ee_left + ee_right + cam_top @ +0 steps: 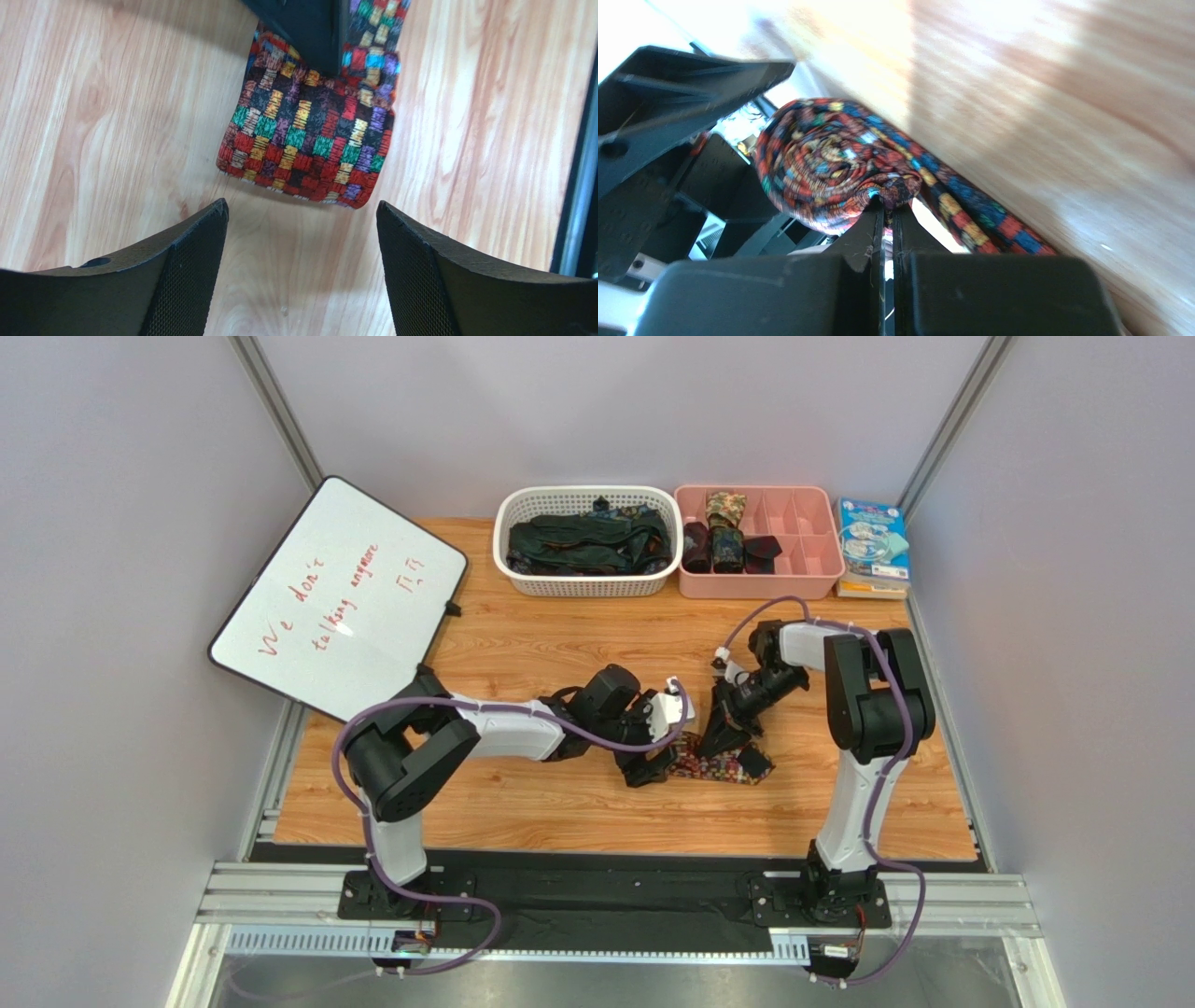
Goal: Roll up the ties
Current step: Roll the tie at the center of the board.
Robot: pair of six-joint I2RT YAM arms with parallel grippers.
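Right wrist view: patterned tie (822,164), part-rolled into a loose coil. The right gripper (889,210) is closed, fingers pressed together and pinching the fabric at the coil's outer edge.

Left wrist view: left gripper (302,241) spread wide, holding nothing, poised over the table (105,105). The tie's rolled coil lies just ahead of its fingers.

Top view: the tie sits mid-table between the two grippers. Dark ties fill the white basket (586,585); rolled coils sit in the pink tray (814,546).

Step in hand, by judgement: winding the remaining length.
- Hold the edge pinch firm so the coil does not spring loose.
- Have the left gripper roll the coil straight, edges in line, so the layers stack evenly.
- Turn slowly; the fabric looks slippery.

Writing: whiteboard (337,595), red marker, "We don't talking anymore", plus small marks I cannot read. Book (873,539) at far right, cover text too small to read.
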